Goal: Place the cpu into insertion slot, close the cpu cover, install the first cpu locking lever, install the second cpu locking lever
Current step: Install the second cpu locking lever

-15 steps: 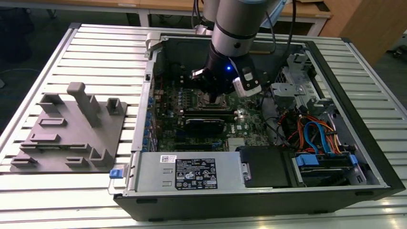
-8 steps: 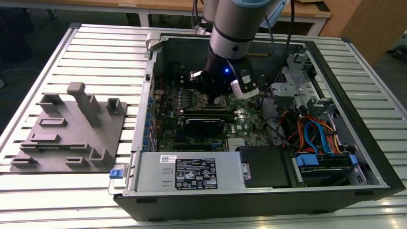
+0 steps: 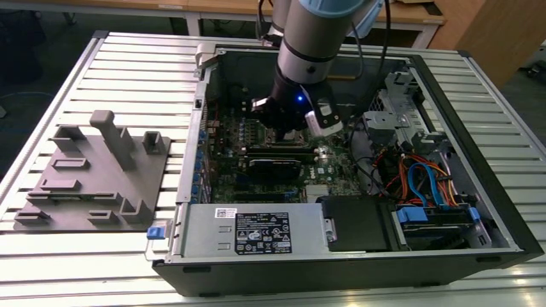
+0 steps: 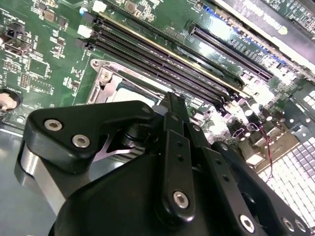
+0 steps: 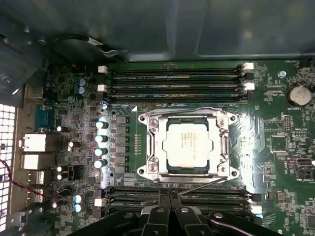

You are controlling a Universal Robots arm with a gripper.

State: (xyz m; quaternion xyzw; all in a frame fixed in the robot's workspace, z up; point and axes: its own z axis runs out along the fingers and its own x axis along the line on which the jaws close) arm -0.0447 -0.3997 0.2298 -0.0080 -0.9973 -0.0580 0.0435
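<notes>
Half the hand point(image 5: 170, 209) is cropped, grip unreadable, beside the cpu point(image 5: 189, 146) under its cpu cover point(image 5: 153, 147).

Cpu point(image 5: 189, 143) in insertion slot point(image 5: 147, 172), cpu cover point(image 5: 224, 147) over it, between memory slots point(image 5: 177, 81).

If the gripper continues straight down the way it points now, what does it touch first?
Probably the motherboard's memory slots beside the cpu cover, or that cover's near edge; the gripper hangs just off the socket, and depth is unclear.
</notes>
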